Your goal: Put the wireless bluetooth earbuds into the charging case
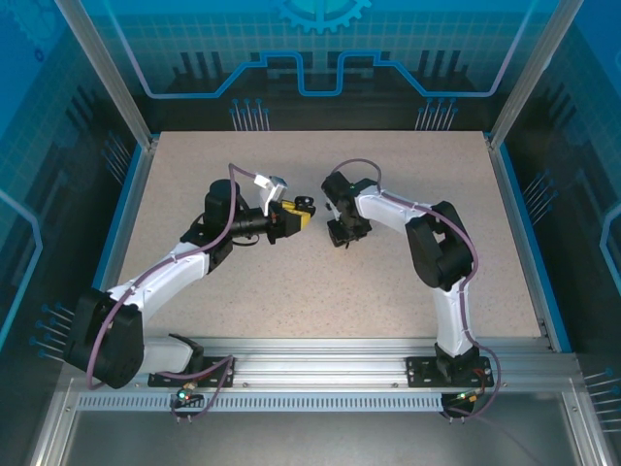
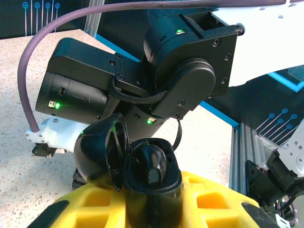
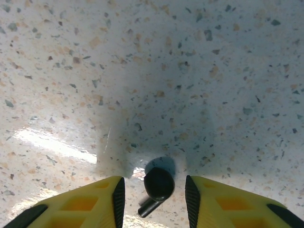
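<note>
My left arm (image 1: 175,267) reaches high across the table (image 1: 291,301) toward the middle, and the left gripper (image 1: 301,214) is clamped on the charging case (image 2: 152,173), whose lid (image 2: 102,149) stands open (hinged back to one side). My right arm (image 1: 441,252) is folded at the elbow, with the right gripper (image 1: 346,236) pointing straight down. Its fingers (image 3: 192,199) are spread and straddle one earbud (image 3: 158,184) lying on the table, with a gap on either side, gripping nothing.
</note>
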